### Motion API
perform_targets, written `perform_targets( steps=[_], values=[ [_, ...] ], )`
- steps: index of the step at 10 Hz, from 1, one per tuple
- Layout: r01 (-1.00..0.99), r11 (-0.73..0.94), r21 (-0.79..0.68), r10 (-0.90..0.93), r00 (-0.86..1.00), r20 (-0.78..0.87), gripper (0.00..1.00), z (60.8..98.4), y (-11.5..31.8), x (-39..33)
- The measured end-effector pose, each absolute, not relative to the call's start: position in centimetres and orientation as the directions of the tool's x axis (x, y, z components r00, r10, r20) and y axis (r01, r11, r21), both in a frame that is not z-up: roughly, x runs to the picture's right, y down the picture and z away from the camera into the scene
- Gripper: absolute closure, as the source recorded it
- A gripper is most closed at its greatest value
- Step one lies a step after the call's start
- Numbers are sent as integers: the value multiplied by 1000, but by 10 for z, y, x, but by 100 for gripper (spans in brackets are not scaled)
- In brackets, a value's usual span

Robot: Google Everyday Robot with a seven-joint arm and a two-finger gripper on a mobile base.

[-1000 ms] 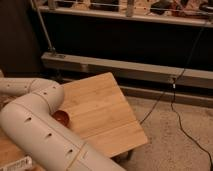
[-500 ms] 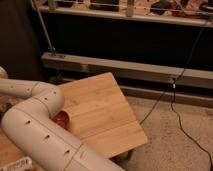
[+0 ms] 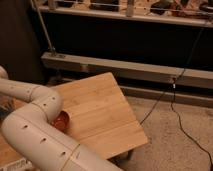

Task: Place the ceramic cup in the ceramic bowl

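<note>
The orange bowl [image 3: 62, 120] sat on the wooden bench [image 3: 102, 102] at about eight o'clock, half hidden by the white arm [image 3: 35, 131]. The gripper was out of sight behind that arm, fingers together. The cup was hidden too.

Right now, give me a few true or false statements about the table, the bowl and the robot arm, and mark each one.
1. The ceramic bowl sits on the wooden table, partly hidden by the arm. True.
2. The ceramic cup stands in plain sight at the table's middle. False: no ceramic cup is visible anywhere.
3. A black cable trails over the floor right of the table. True.
4. The gripper hovers in view over the table's far corner. False: the gripper is out of view, somewhere past the arm, with its fingers shut.
</note>
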State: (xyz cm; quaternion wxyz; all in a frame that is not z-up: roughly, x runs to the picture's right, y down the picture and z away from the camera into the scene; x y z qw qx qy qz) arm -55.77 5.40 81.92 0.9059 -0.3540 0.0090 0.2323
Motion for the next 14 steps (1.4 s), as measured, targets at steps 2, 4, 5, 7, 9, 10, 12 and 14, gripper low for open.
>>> perform_targets(
  steps=[2,4,5,7,9,10,12,14],
  values=[
    [-445,666,-599,413,888,-200,100,765,-21,-509],
    [-451,657,-604,423,884,-200,100,737,-55,-477],
    [-444,643,-624,427,884,-189,100,728,-63,-464],
    [-418,599,-683,451,881,-144,100,713,-65,-452],
    [-367,545,-754,465,881,-92,100,688,-44,-434],
    [-342,535,-773,458,886,-75,100,674,-25,-418],
    [-327,549,-769,420,904,-84,100,667,23,-360],
    [-334,566,-754,397,912,-106,100,668,61,-319]
  ],
)
